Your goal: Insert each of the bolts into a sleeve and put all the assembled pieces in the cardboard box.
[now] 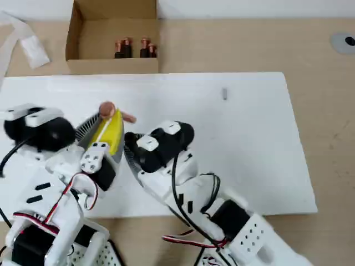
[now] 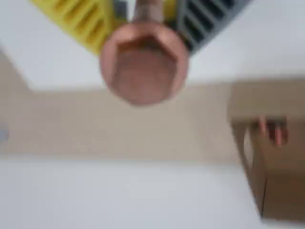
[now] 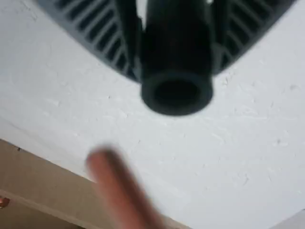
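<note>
The left gripper [image 2: 145, 14] was clenched on the copper bolt [image 1: 107, 109] above the tabletop [image 1: 249, 138], its shank pointing sideways toward the right gripper [image 3: 176, 28], which grasped the black sleeve [image 3: 176, 93] just beside it, the open bore seemingly not yet lined up with the shank.

Copper bolt [image 2: 144, 62] gripped left; black sleeve [image 3: 176, 90] gripped right; assembled pcs [image 1: 135, 49] in box [image 1: 111, 66].

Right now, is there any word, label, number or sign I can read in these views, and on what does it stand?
None can be read.
Cardboard box: its walls show no print.
Bolt: the head is too blurred to tell whether it bears a stamp.
Sleeve: plain black, no marking seen.
Paper strip beside the box: no legible print.
</note>
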Available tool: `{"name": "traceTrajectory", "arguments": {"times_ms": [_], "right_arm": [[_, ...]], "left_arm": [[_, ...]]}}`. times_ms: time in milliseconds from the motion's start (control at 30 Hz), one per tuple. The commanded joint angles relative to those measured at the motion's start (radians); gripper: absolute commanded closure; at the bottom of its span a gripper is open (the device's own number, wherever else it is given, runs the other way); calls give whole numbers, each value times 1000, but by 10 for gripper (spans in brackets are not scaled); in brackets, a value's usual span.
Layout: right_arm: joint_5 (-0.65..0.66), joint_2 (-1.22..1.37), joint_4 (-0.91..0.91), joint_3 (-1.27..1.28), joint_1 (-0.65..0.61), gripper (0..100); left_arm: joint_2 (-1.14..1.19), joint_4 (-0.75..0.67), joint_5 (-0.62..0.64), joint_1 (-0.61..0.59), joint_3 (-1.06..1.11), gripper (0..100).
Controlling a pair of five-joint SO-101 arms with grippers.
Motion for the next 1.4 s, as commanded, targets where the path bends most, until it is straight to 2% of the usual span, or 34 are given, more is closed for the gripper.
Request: {"name": "traceTrajectory", "arguments": {"times_ms": [0, 133, 500, 767, 933, 1167, 1367], "right_arm": [[14, 5, -34, -28, -15, 989], [14, 1, -34, -28, -15, 989], [14, -1, -32, -31, -15, 989], [15, -1, -32, -31, -15, 989], [15, -1, -32, -31, -15, 989], [15, -1, -32, -31, -15, 989], [15, -1, -32, -33, -15, 989]], "left_arm": [[24, 103, -6, 8, -141, 996], [97, 213, -28, 11, -241, 996], [174, 209, -29, 12, -247, 995], [193, 212, -106, 12, -247, 995], [200, 218, -106, 14, -247, 995], [229, 281, -101, 176, -292, 995], [228, 321, -135, 189, -328, 995]]}}
